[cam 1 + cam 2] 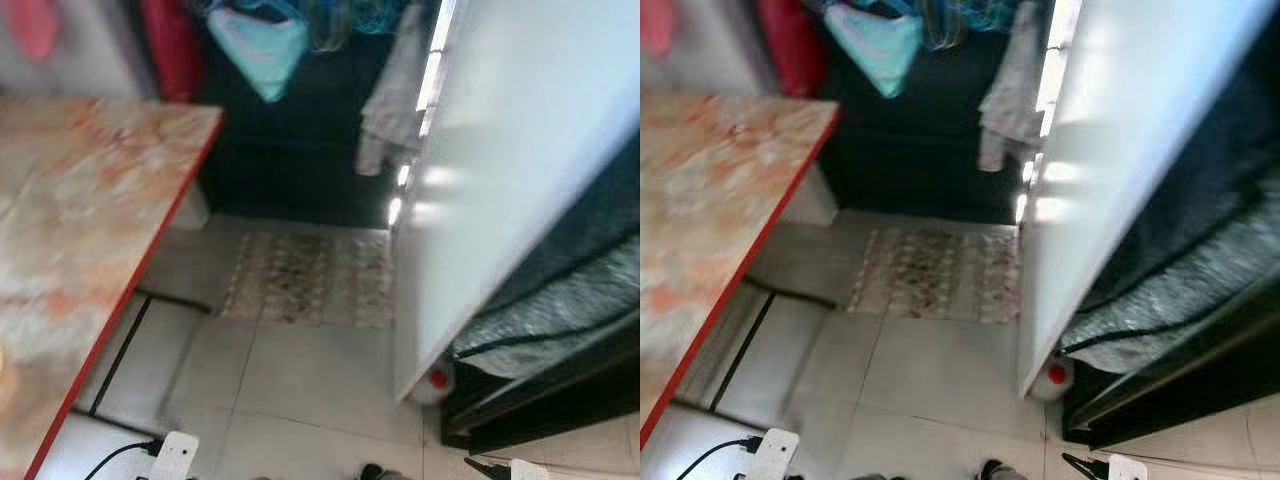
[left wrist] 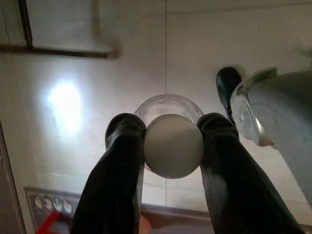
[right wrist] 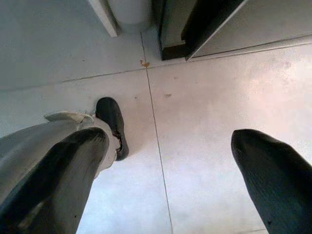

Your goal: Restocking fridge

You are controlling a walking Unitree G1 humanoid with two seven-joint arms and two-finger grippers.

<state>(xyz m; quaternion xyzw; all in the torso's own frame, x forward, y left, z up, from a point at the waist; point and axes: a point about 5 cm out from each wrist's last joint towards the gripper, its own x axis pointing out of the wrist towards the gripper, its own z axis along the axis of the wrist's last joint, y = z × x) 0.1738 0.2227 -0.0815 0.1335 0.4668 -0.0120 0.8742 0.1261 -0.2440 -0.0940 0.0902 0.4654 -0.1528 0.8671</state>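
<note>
Left gripper [image 2: 168, 146] clamped on jar [image 2: 169, 134], mid-frame, lid toward camera, above floor tiles. Glass: slick, fragile, some weight — hold at lid end. Right gripper [image 3: 180, 165] spread wide, empty. Fridge door [image 1: 500, 170] open, right.

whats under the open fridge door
A bottle with a red cap stands on the tiled floor below the fridge door's bottom corner. The door covers its upper part, so what it contains cannot be seen.

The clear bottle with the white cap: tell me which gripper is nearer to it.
Left. The left gripper is shut on the bottle, a finger on each side of its cap. The right gripper hangs open over bare floor tiles.
</note>
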